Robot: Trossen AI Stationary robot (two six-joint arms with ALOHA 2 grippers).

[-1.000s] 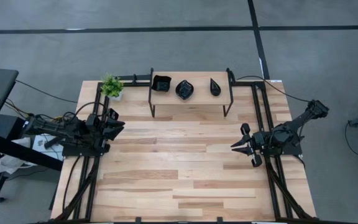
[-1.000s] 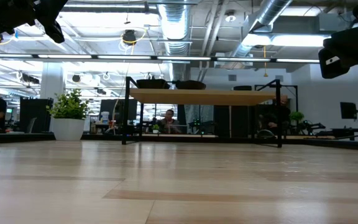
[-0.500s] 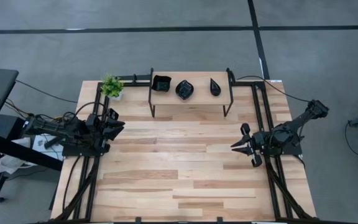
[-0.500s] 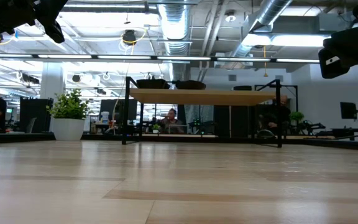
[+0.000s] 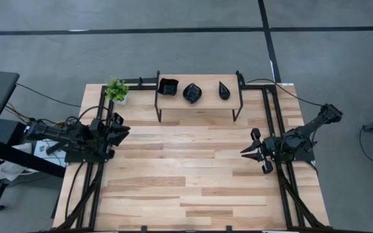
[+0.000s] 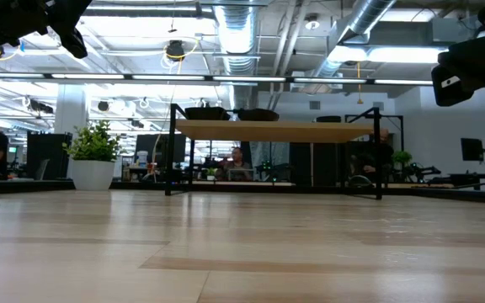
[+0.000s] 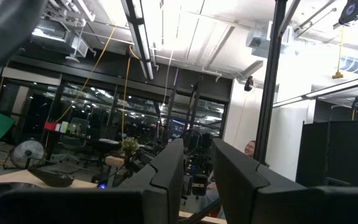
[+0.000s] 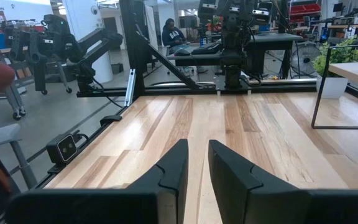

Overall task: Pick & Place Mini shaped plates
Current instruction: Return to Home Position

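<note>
Meanwhile both grippers, left (image 5: pixel 120 131) and right (image 5: pixel 246 152), hang slightly spread and empty, potted plant (image 5: pixel 116 90) beside the plates' shelf (image 5: pixel 199 105)

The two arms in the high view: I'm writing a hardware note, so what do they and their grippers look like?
Both are dark, jointed arms trailing black cables along the table's sides. The left gripper and right gripper each end in two black, angular fingers tapering to blunt tips. No markings show.

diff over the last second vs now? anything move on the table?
Nothing on the table visibly changed. Both arms stay parked, the left tool at the left edge and the right tool at the right, each empty. The three glossy black mini plates remain on the raised wooden shelf, beside the small green potted plant.
</note>
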